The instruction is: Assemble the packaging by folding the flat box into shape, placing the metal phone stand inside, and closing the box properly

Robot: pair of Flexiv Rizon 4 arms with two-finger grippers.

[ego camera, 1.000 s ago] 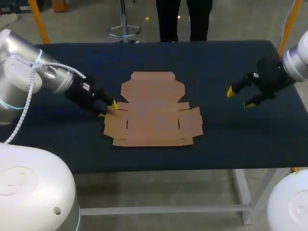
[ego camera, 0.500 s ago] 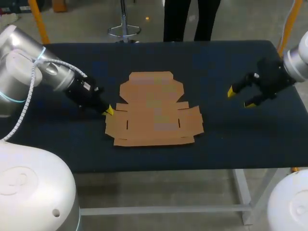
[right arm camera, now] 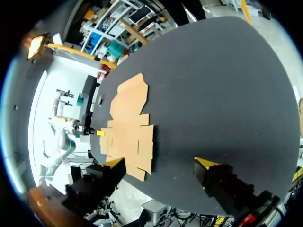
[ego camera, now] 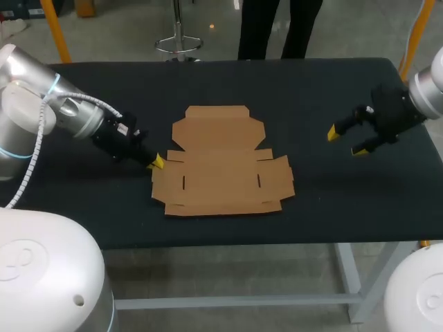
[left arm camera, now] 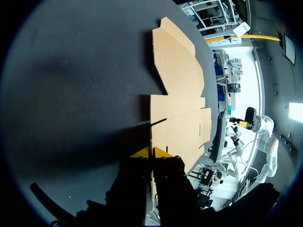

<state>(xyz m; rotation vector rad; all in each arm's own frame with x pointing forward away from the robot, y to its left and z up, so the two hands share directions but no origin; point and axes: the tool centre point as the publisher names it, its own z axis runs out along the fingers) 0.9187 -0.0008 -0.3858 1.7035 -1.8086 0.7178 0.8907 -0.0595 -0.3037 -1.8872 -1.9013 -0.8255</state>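
**Box not yet folded, nothing packed**

Head view: the flat box (ego camera: 221,162) lies spread out on the table (ego camera: 325,90), every flap down. The left pincer (ego camera: 156,162) sits at the card's near side flap, its tips low against the edge. The right pincer (ego camera: 347,142) hangs well apart from the box, fingers spread, with nothing between them.

Left wrist view: the left pincer (left arm camera: 151,152) has its yellow tips drawn close together, and the flat box (left arm camera: 180,109) stretches out ahead of them. I cannot tell whether they nip the card.

Right wrist view: the right pincer (right arm camera: 160,164) gapes wide and the flat box (right arm camera: 128,125) lies well ahead of it.

In my judgement, folding has barely started. The metal phone stand shows in no view, so folding, packing and closing all remain.
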